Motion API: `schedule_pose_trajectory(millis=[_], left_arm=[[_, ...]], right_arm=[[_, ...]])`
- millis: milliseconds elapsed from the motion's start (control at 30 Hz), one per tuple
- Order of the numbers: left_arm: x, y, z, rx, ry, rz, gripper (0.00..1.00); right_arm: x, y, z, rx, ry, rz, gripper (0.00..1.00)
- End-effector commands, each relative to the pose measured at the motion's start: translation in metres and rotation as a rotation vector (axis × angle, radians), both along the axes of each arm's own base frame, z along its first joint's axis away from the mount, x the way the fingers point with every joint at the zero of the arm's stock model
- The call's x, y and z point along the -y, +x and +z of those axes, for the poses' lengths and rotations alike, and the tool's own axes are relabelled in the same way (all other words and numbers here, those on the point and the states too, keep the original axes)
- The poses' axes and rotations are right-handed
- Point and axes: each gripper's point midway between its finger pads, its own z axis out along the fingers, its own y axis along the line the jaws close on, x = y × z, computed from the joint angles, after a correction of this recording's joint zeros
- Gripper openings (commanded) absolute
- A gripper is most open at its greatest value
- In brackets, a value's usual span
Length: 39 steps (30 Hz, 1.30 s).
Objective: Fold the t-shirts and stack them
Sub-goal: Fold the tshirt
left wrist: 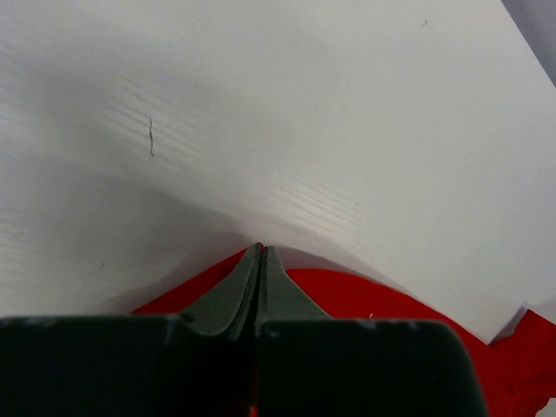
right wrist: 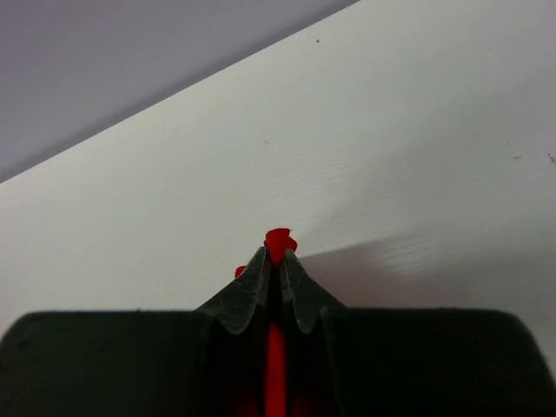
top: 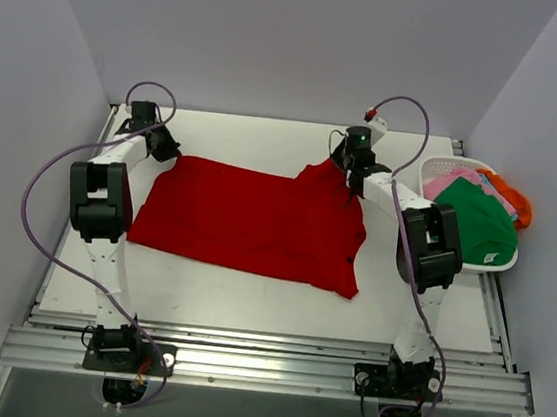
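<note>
The red t-shirt point(top: 257, 221) lies spread across the middle of the white table point(top: 247, 306). My left gripper point(top: 168, 149) is shut on the shirt's far left corner; in the left wrist view its jaws point(left wrist: 261, 252) are closed with red cloth point(left wrist: 382, 300) beneath them. My right gripper point(top: 348, 171) is shut on the shirt's far right corner, and red cloth point(right wrist: 279, 240) pokes out between its closed fingertips. Green point(top: 478, 221), pink point(top: 460, 179) and orange point(top: 511, 195) t-shirts lie piled in the basket.
A white slatted basket point(top: 442, 167) stands at the table's right edge against the wall. Grey walls enclose the table on the left, back and right. Purple cables loop off both arms.
</note>
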Motion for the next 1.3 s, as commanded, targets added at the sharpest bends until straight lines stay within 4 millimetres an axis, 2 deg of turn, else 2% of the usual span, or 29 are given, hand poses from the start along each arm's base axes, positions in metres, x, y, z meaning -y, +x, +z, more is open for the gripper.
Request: schedule_pose_trajectory(millis=[0, 67, 100, 167, 233, 267, 300, 400, 433, 500, 533, 567, 600, 633, 667, 700, 800, 833, 900, 933, 1000, 1033, 1100, 1167, 1233, 1267], left_arm=[[0.003, -0.001, 0.056, 0.114, 0.007, -0.016, 0.02], [0.005, -0.006, 0.059, 0.120, 0.009, -0.024, 0.02], [0.006, -0.011, 0.062, 0.121, 0.012, -0.026, 0.02], [0.006, -0.017, 0.064, 0.123, 0.016, -0.028, 0.02], [0.006, -0.027, 0.065, 0.122, 0.020, -0.027, 0.02], [0.006, -0.031, 0.071, 0.132, 0.021, -0.027, 0.02], [0.006, -0.039, 0.062, 0.113, 0.022, -0.027, 0.02], [0.006, -0.050, 0.066, 0.122, 0.026, -0.027, 0.02], [0.005, -0.059, 0.057, 0.099, 0.026, -0.025, 0.02], [0.005, -0.066, 0.063, 0.117, 0.031, -0.022, 0.02], [0.003, -0.075, 0.053, 0.093, 0.033, -0.019, 0.02], [0.004, -0.080, 0.059, 0.105, 0.037, -0.019, 0.02], [0.003, -0.083, 0.060, 0.112, 0.043, -0.015, 0.02], [0.003, -0.092, 0.051, 0.091, 0.043, -0.015, 0.02], [0.003, -0.095, 0.057, 0.103, 0.049, -0.013, 0.02], [0.002, -0.099, 0.057, 0.104, 0.052, -0.012, 0.02], [0.000, -0.114, 0.051, 0.091, 0.073, -0.003, 0.02], [-0.003, -0.118, 0.048, 0.084, 0.082, 0.002, 0.02], [-0.004, -0.128, 0.045, 0.076, 0.097, 0.004, 0.02], [-0.005, -0.131, 0.043, 0.070, 0.104, 0.008, 0.02], [-0.012, -0.140, 0.040, 0.051, 0.140, 0.030, 0.02], [-0.016, -0.142, 0.040, 0.042, 0.150, 0.040, 0.02], [-0.033, -0.146, 0.040, 0.016, 0.206, 0.099, 0.02], [-0.038, -0.145, 0.040, 0.000, 0.222, 0.115, 0.02], [-0.041, -0.135, 0.048, 0.012, 0.234, 0.114, 0.02], [-0.042, -0.135, 0.041, -0.020, 0.241, 0.112, 0.02]], right_arm=[[-0.009, -0.015, 0.033, 0.057, 0.004, 0.031, 0.00], [-0.012, -0.022, 0.036, 0.057, 0.006, 0.043, 0.00], [-0.013, -0.026, 0.044, 0.069, 0.011, 0.047, 0.00], [-0.017, -0.037, 0.042, 0.060, 0.006, 0.059, 0.00], [-0.021, -0.048, 0.053, 0.074, 0.005, 0.065, 0.00], [-0.020, -0.057, 0.047, 0.056, -0.003, 0.067, 0.00], [-0.020, -0.063, 0.056, 0.072, 0.002, 0.068, 0.00], [-0.021, -0.085, 0.059, 0.069, -0.010, 0.072, 0.00], [-0.021, -0.091, 0.060, 0.068, -0.013, 0.073, 0.00], [-0.020, -0.108, 0.059, 0.064, -0.015, 0.075, 0.00], [-0.019, -0.114, 0.059, 0.064, -0.015, 0.073, 0.00], [-0.017, -0.120, 0.067, 0.078, -0.005, 0.071, 0.00], [-0.016, -0.129, 0.058, 0.059, -0.011, 0.073, 0.00], [-0.015, -0.135, 0.056, 0.054, -0.013, 0.072, 0.00], [-0.015, -0.141, 0.060, 0.062, -0.004, 0.073, 0.00], [-0.016, -0.151, 0.048, 0.040, -0.014, 0.080, 0.00], [-0.024, -0.170, 0.038, 0.027, -0.028, 0.099, 0.00], [-0.022, -0.179, 0.024, 0.001, -0.050, 0.092, 0.00], [-0.025, -0.191, 0.010, -0.020, -0.060, 0.095, 0.00], [-0.027, -0.205, -0.008, -0.050, -0.087, 0.101, 0.00], [-0.029, -0.219, -0.022, -0.074, -0.102, 0.097, 0.00], [-0.029, -0.233, -0.036, -0.096, -0.112, 0.084, 0.00], [-0.028, -0.245, -0.043, -0.104, -0.107, 0.069, 0.00], [-0.028, -0.258, -0.050, -0.107, -0.110, 0.059, 0.00], [-0.027, -0.264, -0.054, -0.115, -0.127, 0.054, 0.03], [-0.027, -0.265, -0.054, -0.115, -0.138, 0.043, 0.05]])
